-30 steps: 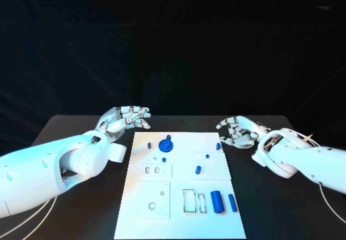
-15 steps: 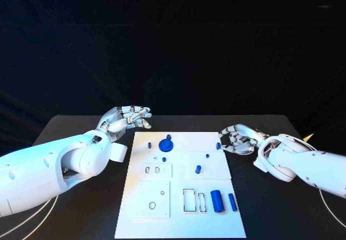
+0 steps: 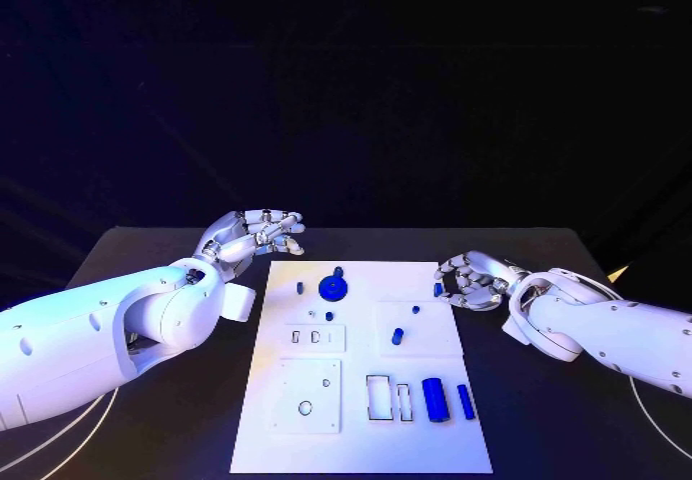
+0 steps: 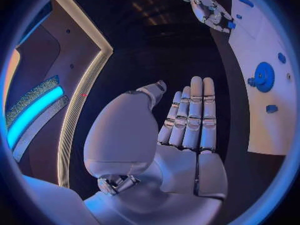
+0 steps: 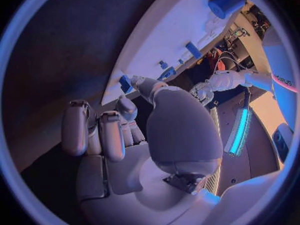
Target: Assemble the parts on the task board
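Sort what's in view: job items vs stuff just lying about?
Job:
- white board
- blue gear
- small blue peg by the right hand
- two blue cylinders
- right hand, reaching toward the peg
- left hand, empty

Lying about:
- white cables at the table edge

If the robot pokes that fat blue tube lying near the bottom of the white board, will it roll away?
Probably, yes. The fat blue tube looks round and lies on its side on the flat task board, so a sideways poke could set it rolling. It looks stiff, not squishy. Its smooth surface might be slippery to pinch.
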`<state>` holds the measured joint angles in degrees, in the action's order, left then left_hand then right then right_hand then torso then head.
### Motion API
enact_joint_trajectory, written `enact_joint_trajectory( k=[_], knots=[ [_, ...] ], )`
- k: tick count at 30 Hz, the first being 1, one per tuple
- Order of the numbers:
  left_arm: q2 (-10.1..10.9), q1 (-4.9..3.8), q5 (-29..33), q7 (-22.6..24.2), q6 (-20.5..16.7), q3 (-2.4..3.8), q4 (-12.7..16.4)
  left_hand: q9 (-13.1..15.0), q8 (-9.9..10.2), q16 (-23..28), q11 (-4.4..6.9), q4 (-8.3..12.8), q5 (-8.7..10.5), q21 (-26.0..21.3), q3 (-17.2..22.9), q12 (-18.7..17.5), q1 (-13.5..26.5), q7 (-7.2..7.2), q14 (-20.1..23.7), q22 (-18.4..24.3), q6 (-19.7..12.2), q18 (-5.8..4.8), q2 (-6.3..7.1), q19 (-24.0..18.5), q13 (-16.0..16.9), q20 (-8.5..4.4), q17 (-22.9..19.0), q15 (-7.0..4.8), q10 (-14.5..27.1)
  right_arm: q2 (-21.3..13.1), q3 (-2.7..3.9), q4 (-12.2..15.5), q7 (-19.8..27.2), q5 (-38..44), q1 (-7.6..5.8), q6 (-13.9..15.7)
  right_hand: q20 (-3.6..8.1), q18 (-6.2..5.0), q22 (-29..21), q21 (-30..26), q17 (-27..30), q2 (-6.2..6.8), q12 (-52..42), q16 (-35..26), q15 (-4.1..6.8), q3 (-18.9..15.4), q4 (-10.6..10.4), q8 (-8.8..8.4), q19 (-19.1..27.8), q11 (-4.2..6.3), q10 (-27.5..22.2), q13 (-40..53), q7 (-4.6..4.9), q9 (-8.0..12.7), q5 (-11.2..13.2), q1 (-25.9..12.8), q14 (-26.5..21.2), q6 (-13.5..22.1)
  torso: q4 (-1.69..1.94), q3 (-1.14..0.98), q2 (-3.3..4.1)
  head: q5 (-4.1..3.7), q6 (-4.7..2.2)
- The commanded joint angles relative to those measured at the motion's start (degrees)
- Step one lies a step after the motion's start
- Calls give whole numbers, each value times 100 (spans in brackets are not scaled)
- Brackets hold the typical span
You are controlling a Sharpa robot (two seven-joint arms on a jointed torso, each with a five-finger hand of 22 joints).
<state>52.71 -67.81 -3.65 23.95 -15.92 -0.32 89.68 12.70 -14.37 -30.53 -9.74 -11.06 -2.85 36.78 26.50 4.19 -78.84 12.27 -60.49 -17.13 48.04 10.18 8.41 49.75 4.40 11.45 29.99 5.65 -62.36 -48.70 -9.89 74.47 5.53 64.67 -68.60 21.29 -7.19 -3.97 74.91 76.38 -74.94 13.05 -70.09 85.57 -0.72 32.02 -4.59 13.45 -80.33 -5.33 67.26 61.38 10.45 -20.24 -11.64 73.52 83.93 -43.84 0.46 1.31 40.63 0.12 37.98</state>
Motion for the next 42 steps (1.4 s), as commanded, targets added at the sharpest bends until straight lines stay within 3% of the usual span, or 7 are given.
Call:
enact_joint_trajectory(
  k=[1, 12, 37, 42],
  knots=[
    [-10, -1, 26, 69, 108, 4, 14, 5, 39, 20, 7, 13, -19, 22, 16, -19, 9, 150, 48, -3, -46, 15, -12, -55, 5, -2, 5, 8, 33, 28, 0, -18, -77, 70, 7, -124, 8, 33, 313, 27, -606, -24, -30, 23, -35, -19, -14, 7, -28, -11, 52, 15, -1, -9, 29, -59, 398, -59, 1, -2, -5, -3, 15],
    [2, -1, 28, 63, 107, 4, 9, 5, 39, 20, 7, 13, -19, 22, 16, -19, 9, 150, 48, -3, -46, 15, -12, -55, 5, -2, 5, 8, 33, 90, 0, -114, -117, 94, 19, -127, 42, 37, 359, 41, -624, -76, -84, 34, 13, 1, -19, 322, -46, 54, 131, 91, -78, -144, 66, -136, 401, -565, 1, 1, -11, 4, 19],
    [20, -1, 39, 54, 116, 4, 28, 12, 41, 22, 6, 23, -19, 27, 25, -15, 1, 152, 54, -4, -48, 17, -26, -64, 9, 1, 16, 9, 37, 159, 0, -141, -203, 156, 22, -65, 63, 38, 368, 40, -627, -69, -85, 35, 33, -26, -41, 374, -49, 73, 146, 98, -97, -170, 121, -196, 402, -566, 2, 4, -12, -9, 50],
    [23, -1, 41, 53, 117, 4, 29, 12, 41, 22, 6, 23, -19, 27, 25, -15, 1, 152, 54, -4, -48, 17, -26, -64, 9, 1, 16, 9, 37, 175, 0, -137, -239, 192, 22, -28, 97, 43, 400, 61, -638, -168, -109, 39, 78, -2, -30, 561, -70, 133, 202, 139, -171, -258, 157, -176, 405, -717, 6, 1, -12, -8, 50]
  ],
)
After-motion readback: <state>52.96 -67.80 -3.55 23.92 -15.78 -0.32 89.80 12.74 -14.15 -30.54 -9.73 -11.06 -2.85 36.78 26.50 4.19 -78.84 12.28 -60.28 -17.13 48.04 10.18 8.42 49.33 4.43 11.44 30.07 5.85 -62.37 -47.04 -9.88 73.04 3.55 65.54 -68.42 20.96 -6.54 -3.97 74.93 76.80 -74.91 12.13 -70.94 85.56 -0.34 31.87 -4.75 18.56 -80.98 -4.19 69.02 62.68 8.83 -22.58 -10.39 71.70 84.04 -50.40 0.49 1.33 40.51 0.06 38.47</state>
